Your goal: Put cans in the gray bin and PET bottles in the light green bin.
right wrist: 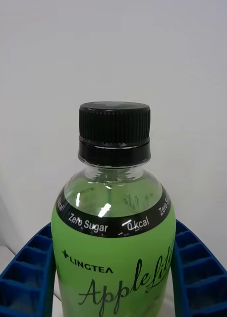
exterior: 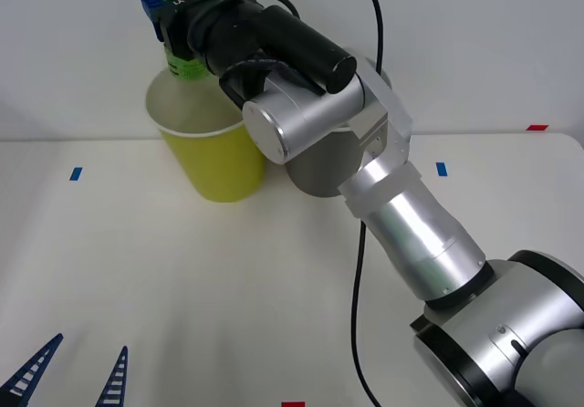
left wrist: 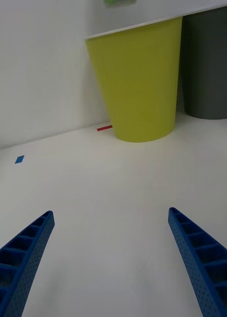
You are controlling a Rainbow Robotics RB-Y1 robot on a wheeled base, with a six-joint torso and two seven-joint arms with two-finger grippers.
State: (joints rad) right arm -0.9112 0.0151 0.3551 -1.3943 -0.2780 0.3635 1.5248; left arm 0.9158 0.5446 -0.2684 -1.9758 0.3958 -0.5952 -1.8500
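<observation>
Right gripper (exterior: pixel 173 24) is clamping the green bottle (exterior: pixel 179 60) directly above the light green bin (exterior: pixel 214 165); left gripper (exterior: pixel 68 375) is resting spread apart.

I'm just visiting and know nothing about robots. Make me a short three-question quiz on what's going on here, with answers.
1. True or false: the PET bottle is lying on the table.
2. Over which container does the right gripper hold it? A) the gray bin B) the light green bin C) neither
3. Fill in: the left gripper sits low near the table's front edge with its jaws ____.

Key:
1. False; it is held upright in the air, blue fingers on both sides.
2. B, above its rim.
3. Open, holding nothing.
</observation>
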